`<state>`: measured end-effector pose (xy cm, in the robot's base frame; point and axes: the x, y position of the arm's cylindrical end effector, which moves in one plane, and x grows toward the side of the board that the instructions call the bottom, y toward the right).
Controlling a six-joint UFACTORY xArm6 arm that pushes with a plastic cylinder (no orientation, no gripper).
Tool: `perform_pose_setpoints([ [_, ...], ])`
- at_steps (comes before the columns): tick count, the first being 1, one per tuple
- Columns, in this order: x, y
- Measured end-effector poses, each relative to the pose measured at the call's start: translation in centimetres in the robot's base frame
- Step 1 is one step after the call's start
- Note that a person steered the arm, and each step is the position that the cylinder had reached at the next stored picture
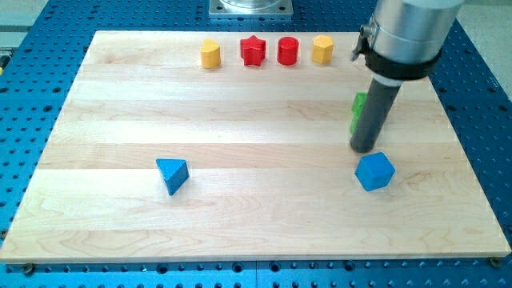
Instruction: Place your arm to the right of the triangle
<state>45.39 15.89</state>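
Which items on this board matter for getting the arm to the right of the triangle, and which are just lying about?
Job:
blue triangle
my tip, far off toward the view's right, just behind the blue cube

Lying about:
blue cube
green block, partly hidden
yellow cylinder
red star
red cylinder
yellow hexagon

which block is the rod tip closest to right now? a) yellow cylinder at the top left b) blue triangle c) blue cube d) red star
c: my tip sits just behind the blue cube-like block at the view's right, with a green block partly hidden behind the rod; the blue triangular block lies far off to the view's left.
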Motion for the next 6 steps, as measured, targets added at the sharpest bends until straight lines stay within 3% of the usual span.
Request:
perform_pose_setpoints([
  [3, 1.5, -0.1],
  [6, 8.0, -24.7],
])
